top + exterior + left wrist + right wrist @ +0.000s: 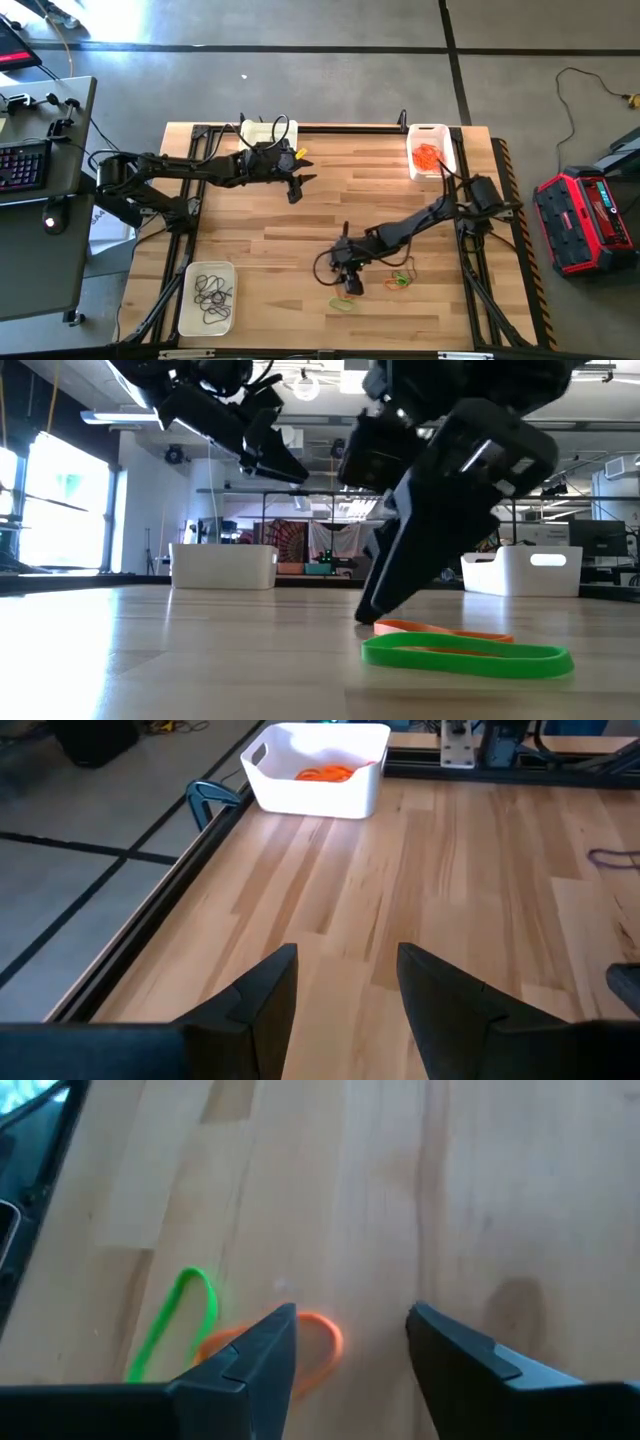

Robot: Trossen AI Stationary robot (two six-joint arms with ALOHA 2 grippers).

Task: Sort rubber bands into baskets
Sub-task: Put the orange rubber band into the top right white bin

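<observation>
Left gripper [296, 187]: hangs over bare wood near the far basket [262, 131], fingers apart, nothing between them.
Right gripper [349, 285]: down at the table, fingers apart, straddling the orange band [320, 1342]; nothing gripped.
Orange band: flat on wood, touching the green band [180, 1323].
Handling: light, thin, floppy, probably stretchy; pinch one strand against the wood.

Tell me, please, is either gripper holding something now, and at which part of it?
Nothing is held. The right gripper stands open over the orange band beside the green band; the left gripper is open and empty.
</observation>
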